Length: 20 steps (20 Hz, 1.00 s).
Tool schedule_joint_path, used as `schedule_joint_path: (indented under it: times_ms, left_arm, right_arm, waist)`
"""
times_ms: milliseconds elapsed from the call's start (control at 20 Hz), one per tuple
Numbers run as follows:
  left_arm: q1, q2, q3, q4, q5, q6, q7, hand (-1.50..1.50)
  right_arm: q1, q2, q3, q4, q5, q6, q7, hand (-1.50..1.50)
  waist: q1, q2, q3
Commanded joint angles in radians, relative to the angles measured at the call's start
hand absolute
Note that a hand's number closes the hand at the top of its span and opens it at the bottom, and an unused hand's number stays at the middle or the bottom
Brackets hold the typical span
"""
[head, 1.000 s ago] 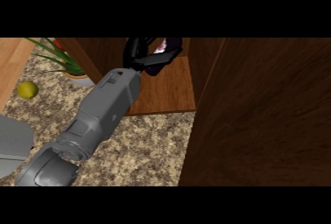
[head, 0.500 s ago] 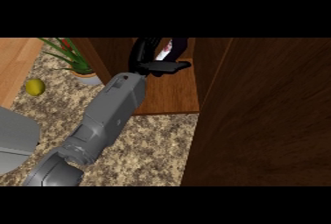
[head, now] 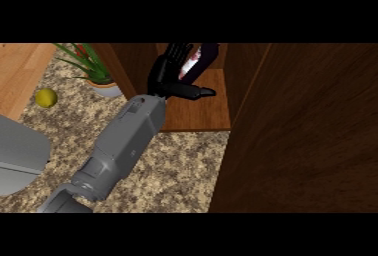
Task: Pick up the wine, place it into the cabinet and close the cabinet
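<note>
Dark wood fills most of what I see from my head: the cabinet (head: pixel 196 107) stands open on the speckled stone counter (head: pixel 170 165), its shelf floor showing as a lighter brown board, and its door (head: pixel 303 130) swung out wide at my right so that it covers that whole side of the view.

My left hand (head: pixel 171 75) is inside the cabinet mouth, above the shelf. The fingers point up and away from me, fairly straight, with the thumb jutting to the right, so the hand reads as opened out, not wrapped around anything. Just beside the fingers, on their right, stands the wine (head: pixel 201 61), a dark bottle with a pale and reddish label, tilted to the right at the back of the shelf. I cannot tell whether my fingers touch it or stand a little apart. I judge the bottle is where it belongs, deep enough that the door should clear it, and that the closing is the part left undone.

My right hand does not show at all.

Around me: a potted plant (head: pixel 92 67) just left of the cabinet wall, a yellow lemon (head: pixel 46 97) further left on the stone, and a grey appliance (head: pixel 18 155) at the left edge. My own forearm lies across the cabinet opening, so it would block the door.
</note>
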Motion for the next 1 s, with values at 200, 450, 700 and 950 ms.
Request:
schedule_joint_path:
  times_ms: [200,450,700,950]
  left_arm:
    - [0.207,0.001,-0.118,-0.256,0.063,0.01,0.075,-1.5]
    - [0.374,0.001,-0.189,-0.426,0.055,0.035,0.094,-1.5]
    - [0.561,0.058,-0.239,-0.597,0.052,0.025,0.108,-1.5]
    - [0.742,0.073,-0.294,-0.799,0.033,0.075,0.121,-1.5]
  right_arm:
    - [0.059,-0.023,0.005,-0.196,-0.035,-0.016,0.077,-1.5]
    - [0.053,-0.046,0.002,-0.215,-0.01,-0.037,0.11,-1.5]
    - [0.074,-0.055,0.044,-0.227,0.025,-0.051,0.088,-1.5]
    - [0.105,-0.076,0.039,-0.222,0.019,-0.055,0.058,-1.5]
  waist:
    - [0.038,-0.009,0.0]
    - [0.044,-0.006,-0.001]
    - [0.035,-0.004,-0.001]
    - [0.025,-0.001,0.0]
